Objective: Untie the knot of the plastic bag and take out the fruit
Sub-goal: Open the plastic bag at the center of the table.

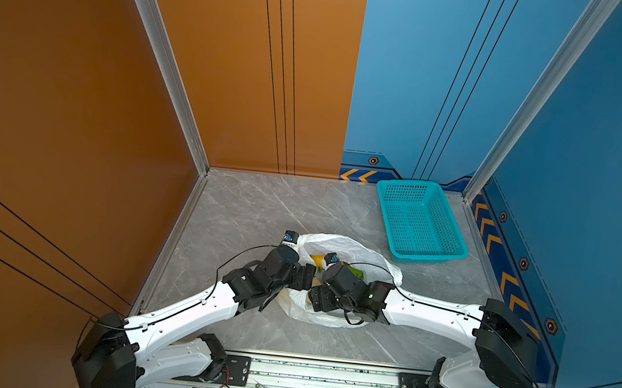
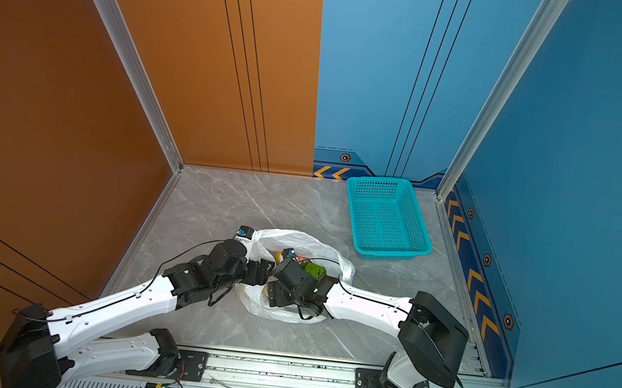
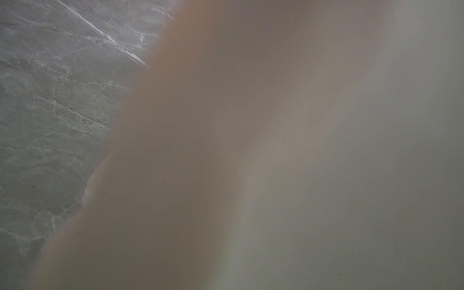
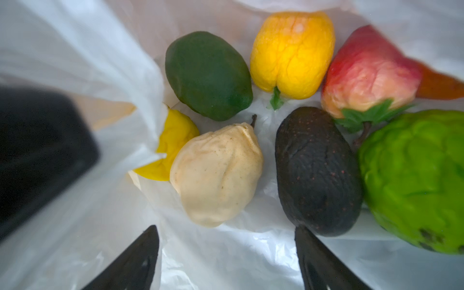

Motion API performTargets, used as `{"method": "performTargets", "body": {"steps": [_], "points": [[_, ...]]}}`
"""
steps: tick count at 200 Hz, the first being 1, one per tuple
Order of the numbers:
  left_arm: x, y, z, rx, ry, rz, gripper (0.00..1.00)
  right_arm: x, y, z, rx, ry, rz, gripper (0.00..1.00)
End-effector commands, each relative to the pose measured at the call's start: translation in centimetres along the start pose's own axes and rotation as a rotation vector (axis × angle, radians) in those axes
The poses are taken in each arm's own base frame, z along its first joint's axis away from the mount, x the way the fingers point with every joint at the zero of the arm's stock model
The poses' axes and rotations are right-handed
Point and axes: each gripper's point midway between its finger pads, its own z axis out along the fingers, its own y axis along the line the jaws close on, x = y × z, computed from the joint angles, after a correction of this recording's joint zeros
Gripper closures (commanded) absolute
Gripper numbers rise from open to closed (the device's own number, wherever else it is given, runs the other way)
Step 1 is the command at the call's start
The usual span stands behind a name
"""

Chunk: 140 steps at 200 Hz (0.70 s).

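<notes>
In both top views the plastic bag lies open on the grey tabletop, mid-front, with fruit showing inside. A teal basket stands apart near the far right corner. The left tool is at the bag's rim; released or clenched, I can't tell. The right tool dips into the mouth.

Left wrist view: a blurred tan-grey film covers the lens, with tabletop beside it.

Right wrist view: the right tool is released, fingers spread with nothing between them. Beyond lie a cream fruit, a black fruit, then dark green, yellow, red and bright green ones on the bag's floor.
</notes>
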Motion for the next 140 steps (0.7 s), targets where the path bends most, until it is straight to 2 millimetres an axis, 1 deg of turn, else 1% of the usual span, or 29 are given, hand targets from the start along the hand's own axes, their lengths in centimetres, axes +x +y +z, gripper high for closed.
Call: {"method": "performTargets", "body": {"steps": [1,12,24,32,46,54,78,114,125,140], "points": [[0.5,0.0,0.6,-0.04,0.049,-0.01,0.16,0.4,-1.1,-0.6,0.037,0.006,0.013,0.14],[0.4,0.0,1.0,-0.057,0.051,-0.01,0.19,0.5,-1.1,-0.6,0.039,0.007,0.014,0.14],[0.3,0.3,1.4,-0.088,0.056,-0.003,0.26,0.5,-1.2,-0.7,0.044,0.005,0.017,0.14],[0.3,0.6,1.6,-0.117,0.062,0.003,0.32,0.5,-1.3,-0.7,0.048,0.003,0.02,0.14],[0.5,1.5,1.5,-0.191,0.085,0.03,0.48,0.6,-1.8,-1.0,0.06,0.0,0.027,0.14],[0.7,2.3,1.2,-0.238,0.104,0.05,0.56,0.6,-2.1,-1.2,0.068,-0.003,0.032,0.14],[1.3,3.7,0.2,-0.317,0.138,0.102,0.76,0.8,-3.6,-1.7,0.1,-0.01,0.058,0.13],[1.9,5.2,-1.2,-0.363,0.129,0.109,1.0,1.3,-6.2,-2.6,0.169,-0.021,0.092,0.11],[2.2,5.6,-1.6,-0.371,0.12,0.108,1.0,1.4,-6.6,-2.9,0.177,-0.023,0.103,0.1],[2.5,6.0,-2.0,-0.384,0.103,0.115,1.0,1.3,-6.5,-3.2,0.168,-0.023,0.101,0.09]]}}
